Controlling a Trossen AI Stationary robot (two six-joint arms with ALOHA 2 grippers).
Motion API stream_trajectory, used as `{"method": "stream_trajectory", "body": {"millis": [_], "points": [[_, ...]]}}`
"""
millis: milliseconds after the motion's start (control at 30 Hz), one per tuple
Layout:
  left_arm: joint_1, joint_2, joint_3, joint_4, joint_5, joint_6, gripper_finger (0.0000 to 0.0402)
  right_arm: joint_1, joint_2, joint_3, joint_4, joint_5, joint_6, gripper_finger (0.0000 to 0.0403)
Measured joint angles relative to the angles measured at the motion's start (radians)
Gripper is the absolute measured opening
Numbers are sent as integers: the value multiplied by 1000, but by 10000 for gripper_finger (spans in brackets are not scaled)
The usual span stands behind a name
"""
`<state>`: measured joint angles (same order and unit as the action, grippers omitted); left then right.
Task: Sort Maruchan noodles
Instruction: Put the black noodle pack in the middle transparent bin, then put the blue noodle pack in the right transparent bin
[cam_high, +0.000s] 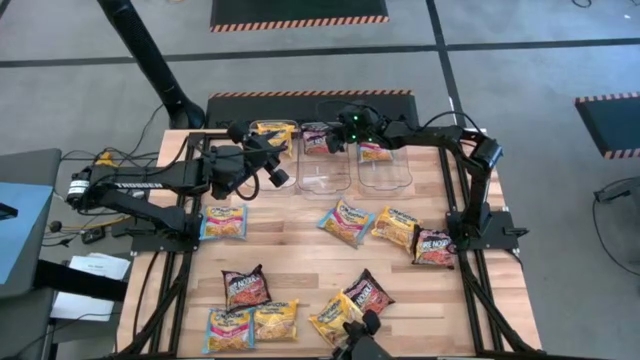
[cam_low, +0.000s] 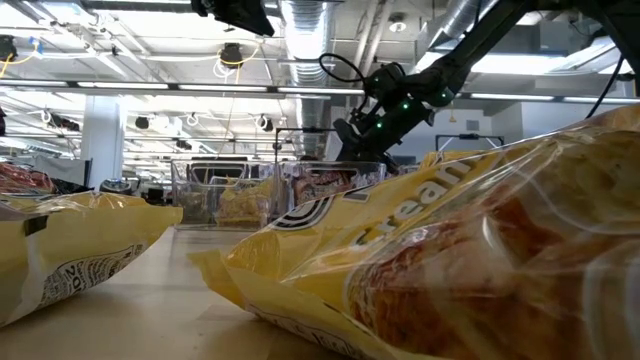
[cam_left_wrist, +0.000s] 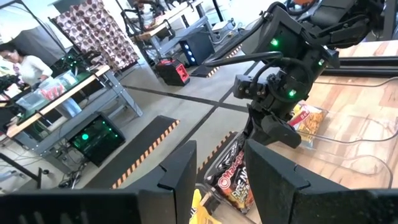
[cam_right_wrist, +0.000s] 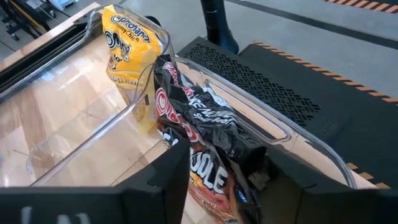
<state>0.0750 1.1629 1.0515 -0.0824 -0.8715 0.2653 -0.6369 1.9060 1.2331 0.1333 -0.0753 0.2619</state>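
Wooden tabletop (cam_high: 300, 265), strewn with Maruchan noodles, backs onto three clear bins. Over the middle bin (cam_high: 325, 170) the right gripper (cam_high: 335, 140) hangs with fingers parted around a dark maroon packet (cam_right_wrist: 205, 134) standing against the bin's wall, apparently mid-release. A yellow packet (cam_right_wrist: 127, 53) stands in the neighbouring bin. The left gripper (cam_high: 280, 165), half-open and empty, waits beside the middle bin. Next, likely: retreat, then fetch another loose packet.

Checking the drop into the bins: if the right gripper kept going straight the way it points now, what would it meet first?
Most likely the dark maroon noodle packet lying directly between the right gripper's open fingers, draped at the rim of the middle clear bin. Depth is unclear, so contact may already be close.
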Motion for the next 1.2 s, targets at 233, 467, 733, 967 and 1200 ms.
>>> {"method": "stream_trajectory", "body": {"millis": [233,467,733,967,1200], "points": [[0,0,0,-2,0,-24,128,-2,-33,2,-36,0,0,212],[0,0,0,-2,0,-26,128,-20,-85,3,-53,-3,-1,214],[-28,-11,0,0,-1,-37,128,-27,-192,3,-123,-95,0,214],[-47,-24,0,-6,-7,-54,128,-13,-317,2,-136,-178,0,214],[-84,-56,0,-13,-5,-131,128,18,-453,2,-243,-256,-1,214]]}}
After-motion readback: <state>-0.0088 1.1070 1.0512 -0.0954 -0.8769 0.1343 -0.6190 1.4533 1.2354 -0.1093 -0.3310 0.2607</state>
